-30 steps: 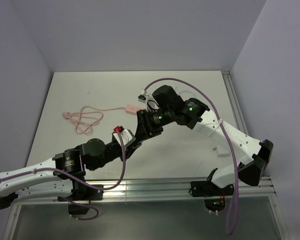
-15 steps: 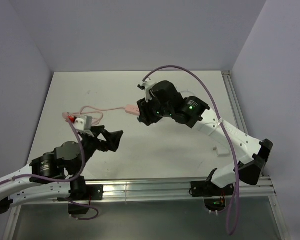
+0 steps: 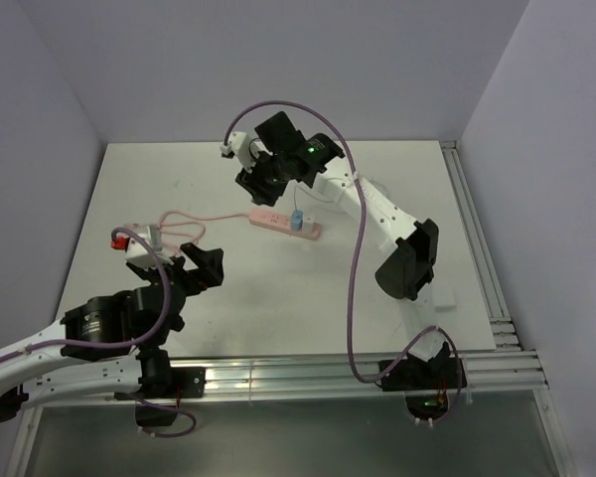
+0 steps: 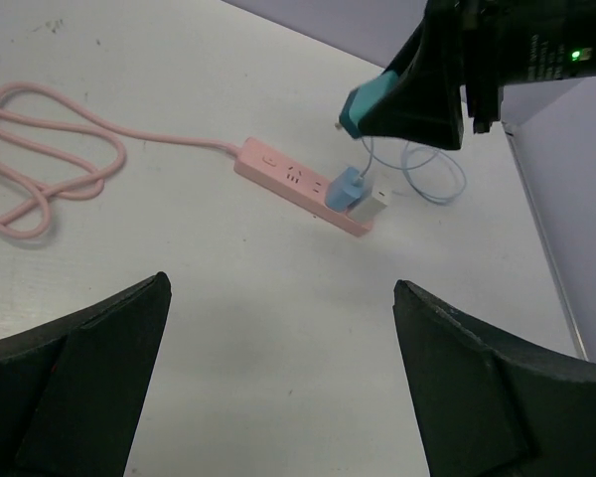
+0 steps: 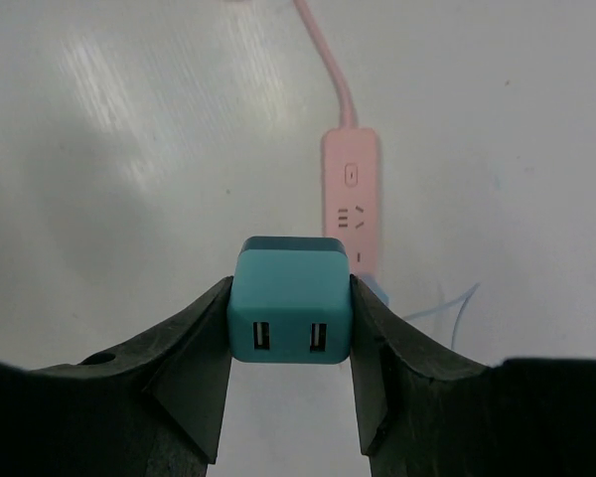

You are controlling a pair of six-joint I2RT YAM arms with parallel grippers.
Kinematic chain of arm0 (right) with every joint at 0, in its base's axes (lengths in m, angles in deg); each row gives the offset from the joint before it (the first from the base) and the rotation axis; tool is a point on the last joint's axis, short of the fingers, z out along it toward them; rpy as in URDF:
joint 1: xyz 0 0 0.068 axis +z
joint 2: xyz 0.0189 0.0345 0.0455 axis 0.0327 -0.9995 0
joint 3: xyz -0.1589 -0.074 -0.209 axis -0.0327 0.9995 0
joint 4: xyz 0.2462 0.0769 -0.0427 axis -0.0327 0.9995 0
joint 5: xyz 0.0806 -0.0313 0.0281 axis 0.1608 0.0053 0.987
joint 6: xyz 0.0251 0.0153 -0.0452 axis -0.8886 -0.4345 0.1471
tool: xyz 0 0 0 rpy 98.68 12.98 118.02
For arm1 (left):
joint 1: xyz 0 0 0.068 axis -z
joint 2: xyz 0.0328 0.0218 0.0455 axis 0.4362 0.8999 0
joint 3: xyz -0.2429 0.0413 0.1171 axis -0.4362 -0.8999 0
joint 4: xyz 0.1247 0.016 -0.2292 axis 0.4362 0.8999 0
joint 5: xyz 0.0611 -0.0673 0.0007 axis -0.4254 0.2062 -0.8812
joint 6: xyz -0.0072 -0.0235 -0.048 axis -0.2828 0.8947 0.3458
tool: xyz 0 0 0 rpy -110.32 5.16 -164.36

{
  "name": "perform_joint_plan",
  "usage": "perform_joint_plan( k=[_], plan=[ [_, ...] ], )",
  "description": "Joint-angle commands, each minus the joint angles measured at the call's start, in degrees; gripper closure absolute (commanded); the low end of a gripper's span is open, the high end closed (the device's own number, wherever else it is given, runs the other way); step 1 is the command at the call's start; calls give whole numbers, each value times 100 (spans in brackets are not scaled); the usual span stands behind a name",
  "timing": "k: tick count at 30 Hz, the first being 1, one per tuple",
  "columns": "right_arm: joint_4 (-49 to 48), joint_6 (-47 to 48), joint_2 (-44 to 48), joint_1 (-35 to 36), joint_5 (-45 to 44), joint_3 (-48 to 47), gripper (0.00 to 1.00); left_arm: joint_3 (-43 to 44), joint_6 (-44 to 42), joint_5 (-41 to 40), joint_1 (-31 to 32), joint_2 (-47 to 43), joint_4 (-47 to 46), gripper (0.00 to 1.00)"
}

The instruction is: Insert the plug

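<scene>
The plug (image 4: 347,189), light blue with a white part, stands on the right end of the pink power strip (image 4: 283,179); its thin pale cable (image 4: 432,179) loops behind. From above, the plug (image 3: 296,220) sits on the power strip (image 3: 276,220) at mid-table. My right gripper (image 5: 290,298) hovers over the strip, shut on a teal two-port USB charger block (image 5: 289,303), which also shows in the left wrist view as the teal block (image 4: 366,101). My left gripper (image 4: 281,283) stands wide open with nothing between its fingers, high at the left (image 3: 204,264).
The strip's pink cord (image 3: 174,225) lies in loops on the left side of the table. A metal rail (image 3: 472,238) runs along the table's right edge. A small white piece (image 3: 443,298) lies near the right arm's base.
My left gripper opened and drew back to the left. My right arm swung away to the far side and now hangs over the power strip with the teal block.
</scene>
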Motion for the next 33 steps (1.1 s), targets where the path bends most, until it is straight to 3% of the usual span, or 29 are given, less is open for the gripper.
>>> perform_joint_plan(
  k=[1,4,8,11,22,33],
  plan=[
    [924,902,-324,-189,456,-502,100,57,-89,-254,-100,389,-384,1],
    [1109,1069,-659,-242,243,-479,100,-48,-644,316,-582,645,-991,0],
    [1250,1227,-1080,-383,288,-689,100,-400,-1066,1203,-1670,611,-1738,0],
    [1188,1333,-1274,-391,120,-716,100,-646,-1058,1398,-2085,444,-2021,1],
    [1144,1438,-1854,-427,-389,-1032,100,-1455,-539,1663,-2183,-39,-2593,1],
    [1127,1412,-2188,-620,-196,-1243,100,-1745,-636,1697,-2183,-269,-2848,3]
  ],
)
